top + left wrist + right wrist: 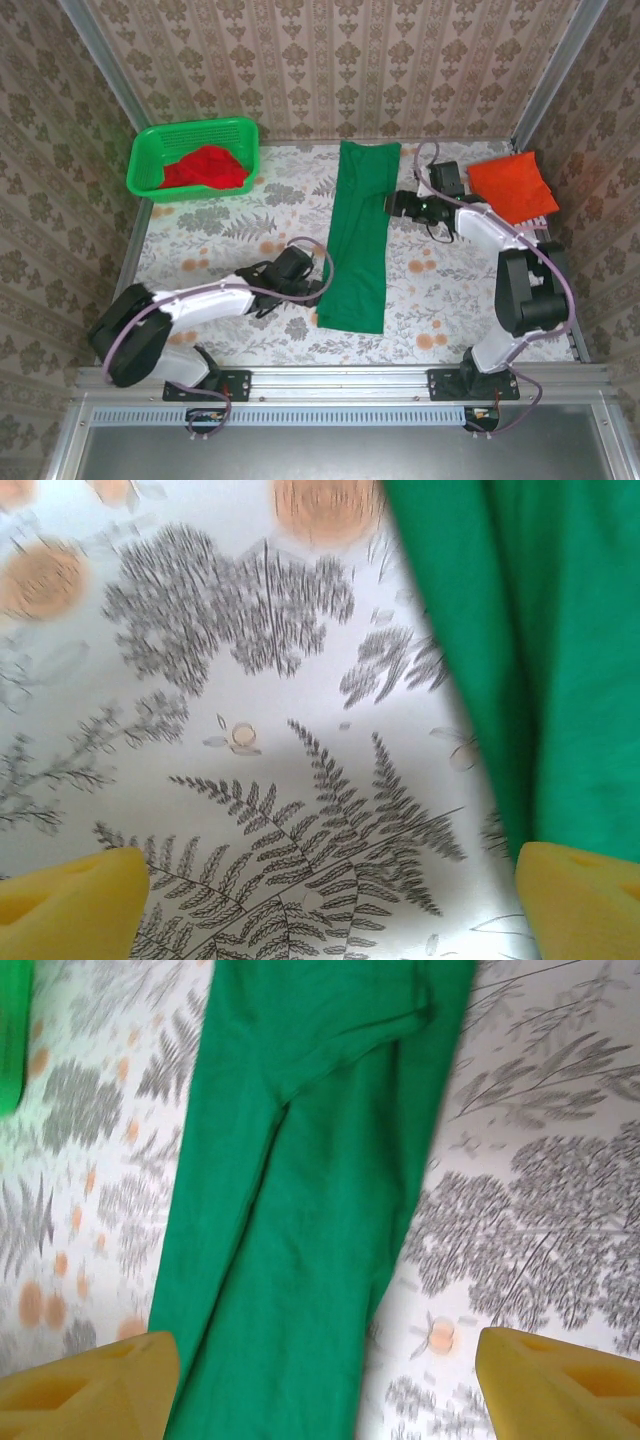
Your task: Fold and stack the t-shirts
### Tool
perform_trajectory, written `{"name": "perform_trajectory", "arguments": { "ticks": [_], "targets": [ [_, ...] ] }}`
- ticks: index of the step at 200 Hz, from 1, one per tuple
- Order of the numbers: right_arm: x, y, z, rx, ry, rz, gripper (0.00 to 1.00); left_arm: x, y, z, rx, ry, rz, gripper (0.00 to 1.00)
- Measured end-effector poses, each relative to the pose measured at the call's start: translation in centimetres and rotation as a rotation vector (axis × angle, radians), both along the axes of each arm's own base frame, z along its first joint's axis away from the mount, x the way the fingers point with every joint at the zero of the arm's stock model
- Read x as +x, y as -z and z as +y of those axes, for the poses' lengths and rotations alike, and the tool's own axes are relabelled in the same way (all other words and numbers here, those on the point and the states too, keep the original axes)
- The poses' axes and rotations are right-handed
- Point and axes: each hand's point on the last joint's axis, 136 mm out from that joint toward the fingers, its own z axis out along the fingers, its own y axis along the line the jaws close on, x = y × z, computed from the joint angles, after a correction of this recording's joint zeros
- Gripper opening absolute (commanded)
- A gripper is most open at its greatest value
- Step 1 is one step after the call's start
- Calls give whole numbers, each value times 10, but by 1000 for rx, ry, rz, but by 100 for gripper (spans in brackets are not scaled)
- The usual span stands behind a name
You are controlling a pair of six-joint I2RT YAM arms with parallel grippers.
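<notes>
Yellow fingertips [70, 900] of my left gripper [312, 272] stand wide apart over the patterned table [220, 225], gripping nothing, just beside the near left edge of the dark green t-shirt [358, 240], a long folded strip lying mid-table. My right gripper [393, 204] hovers at its far right edge, fingers [85, 1385] likewise spread and empty. I see the orange-red t-shirt [512, 187] folded far right, and the red t-shirt [205, 168] heaped in the green basket [195, 128].
</notes>
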Motion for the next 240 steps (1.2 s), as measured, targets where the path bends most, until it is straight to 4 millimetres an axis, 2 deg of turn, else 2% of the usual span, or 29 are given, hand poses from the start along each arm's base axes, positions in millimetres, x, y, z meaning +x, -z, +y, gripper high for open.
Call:
{"name": "perform_trajectory", "arguments": {
  "ticks": [13,30,59,86,115,131,145,164,181,190,225,240],
  "targets": [
    [-18,-5,15,-59,-97,-49,82,9,-19,3,-81,-32,-33,97],
    [-50,-8,43,-149,-271,-126,85,24,-37,18,-166,-101,-65,100],
    [-111,-5,96,-293,-603,-260,85,42,-50,48,-243,-190,-66,100],
    [-166,3,144,-396,-920,-371,84,52,-59,67,-298,-240,-64,100],
    [-210,19,172,-486,-1154,-416,83,57,-67,79,-335,-256,-67,100],
    [-228,41,179,-553,-1254,-380,80,58,-69,84,-346,-263,-68,100],
    [-238,62,178,-614,-1316,-328,76,58,-69,86,-351,-265,-65,100],
    [-241,88,168,-692,-1360,-251,65,56,-71,85,-355,-257,-61,100],
    [-242,102,159,-736,-1377,-200,61,54,-73,85,-359,-249,-60,100],
    [-242,107,157,-751,-1387,-184,56,53,-73,85,-360,-249,-62,100],
    [-237,108,162,-780,-1422,-176,14,51,-73,86,-359,-245,-66,100],
    [-232,107,163,-790,-1414,-183,1,49,-70,86,-353,-244,-60,100]
  ]
}}
